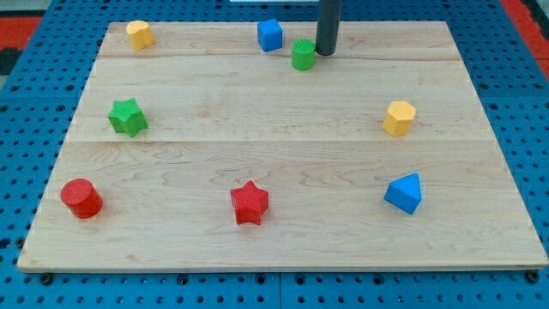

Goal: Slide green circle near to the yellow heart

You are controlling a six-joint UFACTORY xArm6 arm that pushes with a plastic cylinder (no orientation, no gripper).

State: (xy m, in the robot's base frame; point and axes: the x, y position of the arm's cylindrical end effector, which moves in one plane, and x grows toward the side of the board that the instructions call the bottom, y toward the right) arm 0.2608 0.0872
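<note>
Far at the view's upper left, the small yellow heart-shaped plastic block sits near the top corner of the pale wooden board, and it is the goal. Further right along that top strip comes a blue cube-like block, then the green circle, a short ribbed cylinder, just below and right of the blue one. Last, at the circle's right side, my tip, the lower end of the dark rod, stands right against it or nearly touching; contact cannot be told for sure. There is no hand to open or close: the rod grasps nothing and can only press sideways. I judge the push is only starting. The next move calls for a leftward shove passing below the blue block, so the circle clears it and stops beside the heart.
</note>
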